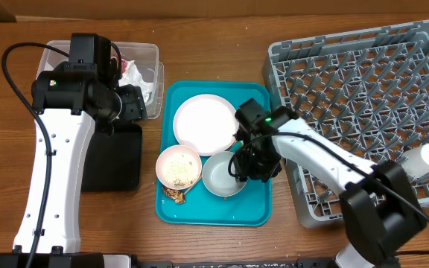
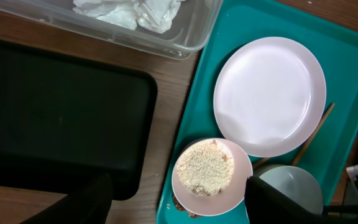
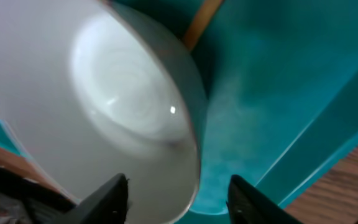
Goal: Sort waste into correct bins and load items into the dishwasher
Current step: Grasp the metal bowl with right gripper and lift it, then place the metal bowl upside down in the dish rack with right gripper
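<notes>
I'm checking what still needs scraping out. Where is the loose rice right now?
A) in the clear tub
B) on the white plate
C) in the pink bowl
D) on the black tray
C: the rice lies heaped in the pink bowl on the teal tray, while the white plate beside it is bare.

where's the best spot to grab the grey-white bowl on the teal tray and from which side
Best bet: pinch the thin rim on its right side from above, one finger inside, one outside. The grey-white bowl sits upright and empty; the pink bowl of rice crowds its left and the white plate its far side. The right pincer straddles that rim, jaws apart.
</notes>
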